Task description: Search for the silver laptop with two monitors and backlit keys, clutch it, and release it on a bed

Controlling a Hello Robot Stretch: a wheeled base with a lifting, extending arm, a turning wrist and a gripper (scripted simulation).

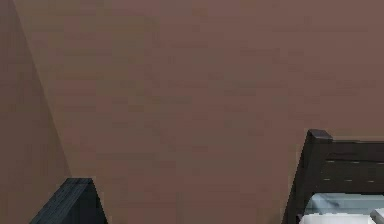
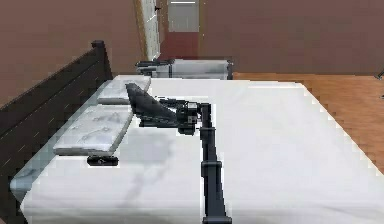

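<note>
A bed with a white sheet spreads across the arm side view, its dark headboard on the left and two pale pillows beside it. My arm rises from the bottom edge over the sheet. The gripper points left toward the pillows. At its far end is a grey, wedge-shaped thing like a part-open laptop, with the pillows and sheet behind it. I cannot tell whether the gripper holds it. The same headboard shows at the forward view's lower right.
A brown wall stands close ahead. A dark piece of furniture sits at the forward view's lower left. A small dark thing lies by the near pillow. Beyond the bed are grey furniture, a doorway and wooden floor.
</note>
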